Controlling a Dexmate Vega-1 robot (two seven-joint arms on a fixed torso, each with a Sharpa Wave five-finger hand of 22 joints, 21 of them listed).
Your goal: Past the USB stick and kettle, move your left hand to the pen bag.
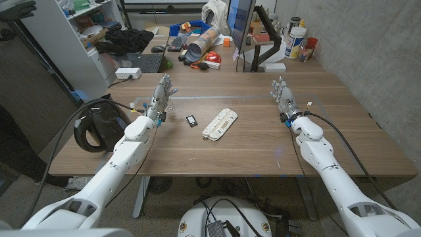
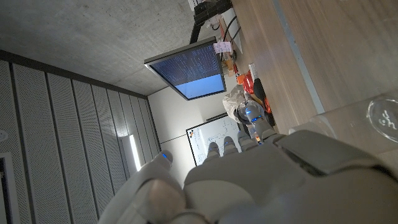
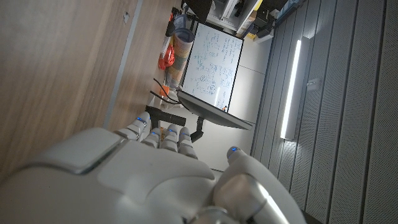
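Note:
A small black USB stick [image 1: 191, 120] lies on the wooden table [image 1: 250, 158] left of centre. Just right of it lies the pen bag [image 1: 220, 124], a long white patterned pouch set on a slant. My left hand [image 1: 161, 94] is up at the left of the table, a short way left of and behind the USB stick, fingers apart and holding nothing. My right hand [image 1: 283, 95] is at the right, also holding nothing. In the wrist views the back of the left hand [image 2: 261, 180] and of the right hand [image 3: 143, 180] shows with fingers straight. I see a black kettle on the table at the left.
A monitor [image 1: 240, 26] on a black stand, a keyboard [image 1: 148, 62], a white box [image 1: 128, 72] and assorted clutter line the far edge. White bottles [image 1: 296, 41] stand at the back right. A black kettle with a looped handle stands by the table's left edge.

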